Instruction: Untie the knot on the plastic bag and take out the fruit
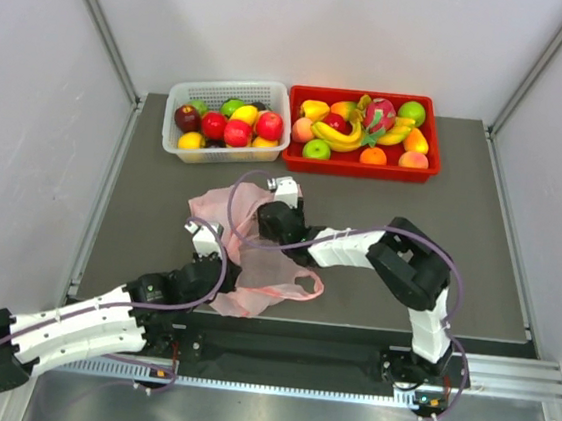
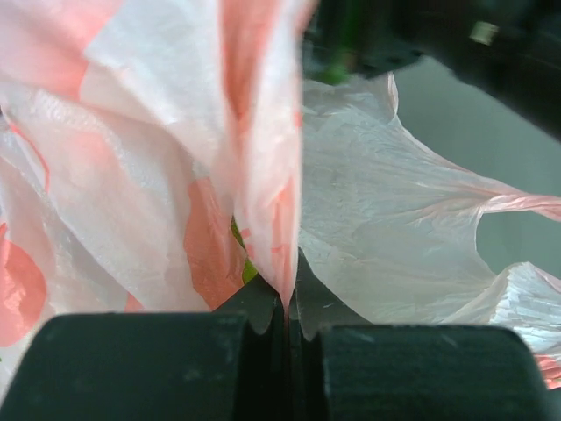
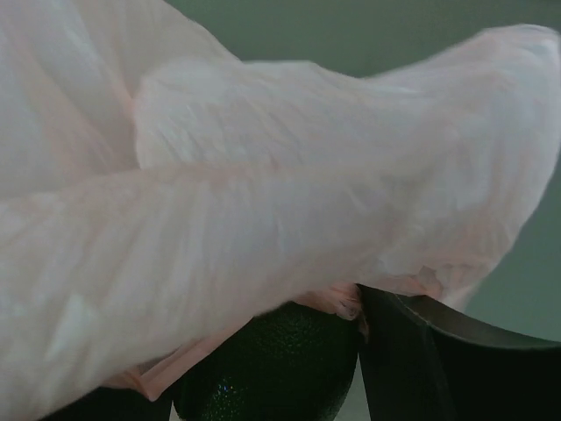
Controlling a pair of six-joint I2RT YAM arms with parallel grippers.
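The bag (image 1: 263, 271) looks untied, with the left gripper (image 2: 287, 304) pinching a fold; whether the plastic-draped right gripper (image 1: 283, 187) grips anything I cannot tell, and a dark green fruit (image 3: 272, 361) seems yet to come out.

On dark table (image 1: 499, 243): white basket (image 1: 230, 84) and red tray (image 1: 366, 169) side by side at back, plastic bag (image 1: 263, 287) crumpled nearer

Open table (image 1: 492, 258) flanks the crumpled plastic bag (image 1: 261, 287).
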